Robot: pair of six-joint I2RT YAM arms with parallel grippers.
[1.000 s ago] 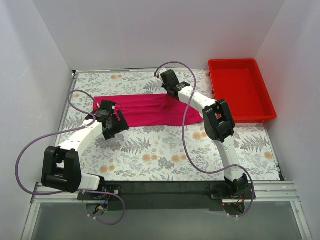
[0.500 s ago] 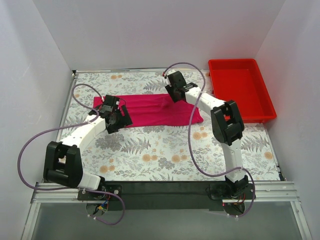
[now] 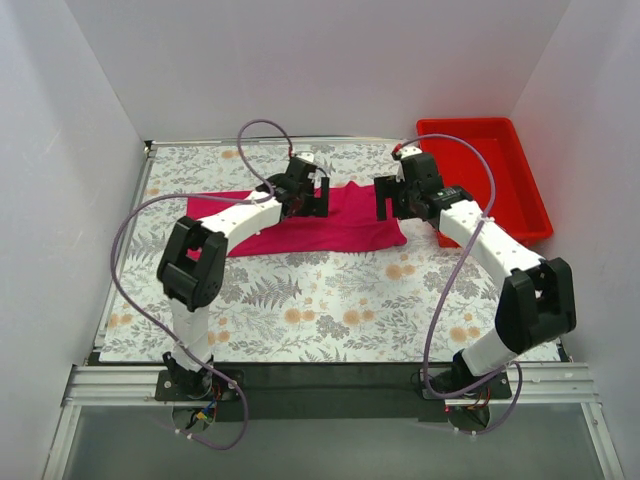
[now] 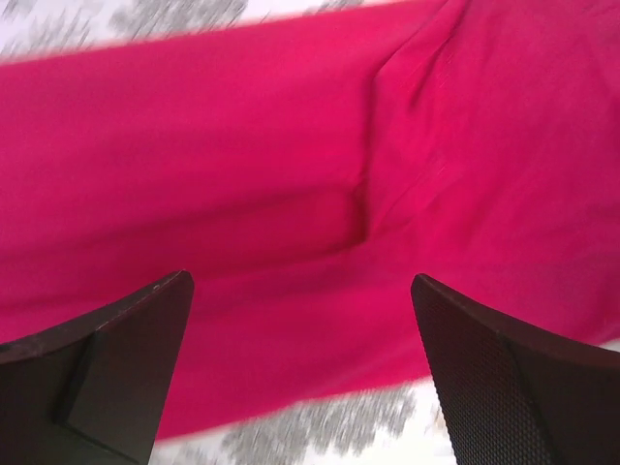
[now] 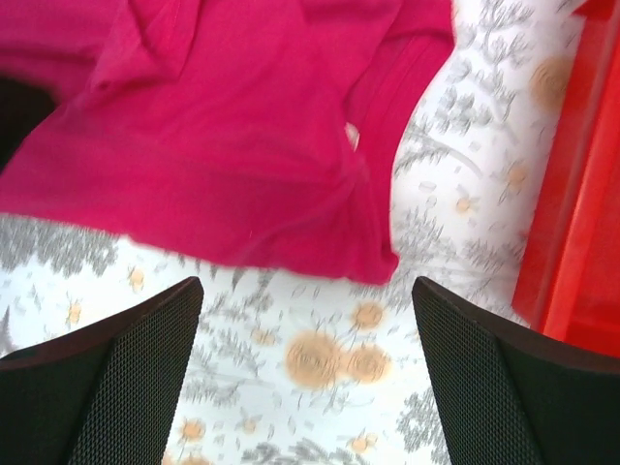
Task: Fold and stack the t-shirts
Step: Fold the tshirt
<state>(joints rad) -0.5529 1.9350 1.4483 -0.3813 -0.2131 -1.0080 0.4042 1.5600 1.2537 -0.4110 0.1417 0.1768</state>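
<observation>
A magenta-pink t-shirt (image 3: 340,228) lies folded into a long flat band across the far part of the floral table. My left gripper (image 3: 317,198) hovers over the band's middle, near its far edge, open and empty. In the left wrist view the t-shirt (image 4: 291,174) fills the frame between the open left gripper (image 4: 300,281), with a crease down the middle. My right gripper (image 3: 384,204) is open and empty over the shirt's right end. The right wrist view shows the shirt's right end with collar (image 5: 242,145) and bare table beneath the right gripper (image 5: 306,283).
A rigid red plastic bin (image 3: 480,185) stands at the far right, close to my right arm; its wall also shows in the right wrist view (image 5: 576,194). The floral tablecloth (image 3: 320,310) covers the table. White walls enclose the left, back and right.
My left arm has swung right, from the shirt's left end to its middle. My right arm has moved right, off the shirt's middle to its right end. The shirt lies much as before.
</observation>
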